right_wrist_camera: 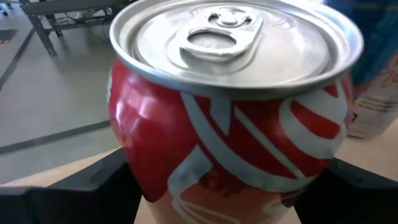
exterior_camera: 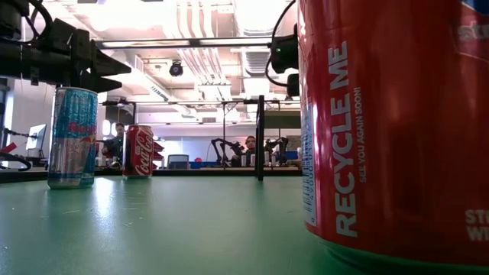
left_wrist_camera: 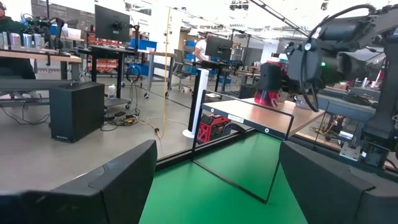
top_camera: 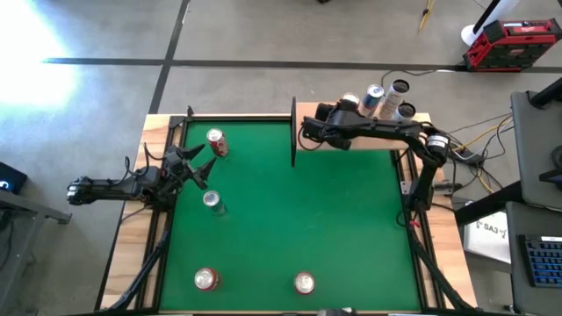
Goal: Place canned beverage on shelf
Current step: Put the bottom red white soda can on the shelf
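The shelf (top_camera: 369,136) is a light-wood board with black posts at the table's far right; it also shows in the left wrist view (left_wrist_camera: 261,115). My right gripper (top_camera: 309,130) reaches over its left end and is shut on a red canned beverage (right_wrist_camera: 230,137), which stands upright on the board (left_wrist_camera: 271,87). Several other cans (top_camera: 386,98) stand at the shelf's far side. My left gripper (top_camera: 202,165) is open and empty above the green felt near the left edge (left_wrist_camera: 211,180), between a red can (top_camera: 216,142) and a silver-blue can (top_camera: 212,202). My right gripper has the red can's upper body between its two fingers, one finger on each side (right_wrist_camera: 121,171). The fingers come level from the table's right side. The can stands upright, top up, its base on the shelf board.
Two more red cans (top_camera: 206,279) (top_camera: 304,283) stand near the table's near edge; one fills the low view (exterior_camera: 397,130). A black shelf post (top_camera: 292,132) rises at the shelf's left end. The middle of the green felt (top_camera: 299,211) is bare.
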You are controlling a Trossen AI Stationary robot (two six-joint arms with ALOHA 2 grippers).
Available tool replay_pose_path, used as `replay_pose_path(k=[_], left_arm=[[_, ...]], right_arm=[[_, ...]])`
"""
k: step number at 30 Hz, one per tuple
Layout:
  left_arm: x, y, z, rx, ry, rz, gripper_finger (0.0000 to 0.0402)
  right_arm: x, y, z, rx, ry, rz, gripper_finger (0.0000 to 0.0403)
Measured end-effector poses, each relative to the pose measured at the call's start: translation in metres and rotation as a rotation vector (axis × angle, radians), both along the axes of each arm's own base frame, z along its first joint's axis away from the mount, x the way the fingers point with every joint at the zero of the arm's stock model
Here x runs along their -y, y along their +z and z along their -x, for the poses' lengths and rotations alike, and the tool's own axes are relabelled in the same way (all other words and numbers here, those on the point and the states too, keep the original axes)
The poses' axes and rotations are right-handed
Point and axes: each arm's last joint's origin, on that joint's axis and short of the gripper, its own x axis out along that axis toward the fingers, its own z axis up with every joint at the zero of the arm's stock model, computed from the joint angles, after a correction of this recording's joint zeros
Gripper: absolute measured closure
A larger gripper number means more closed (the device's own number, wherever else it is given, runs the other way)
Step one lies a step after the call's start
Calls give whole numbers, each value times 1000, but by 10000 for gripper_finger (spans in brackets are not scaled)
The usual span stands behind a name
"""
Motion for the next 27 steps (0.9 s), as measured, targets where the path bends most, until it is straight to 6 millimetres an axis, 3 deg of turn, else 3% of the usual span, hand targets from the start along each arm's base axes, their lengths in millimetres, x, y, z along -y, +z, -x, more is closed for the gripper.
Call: replay_pose_path(k=[9, 27], left_arm=[[0, 0, 0, 0, 0, 0, 78], [0, 0, 0, 0, 0, 0, 78]], right_arm=[[11, 1, -1, -2, 9, 0, 95], [14, 2, -6, 24, 27, 11, 94]])
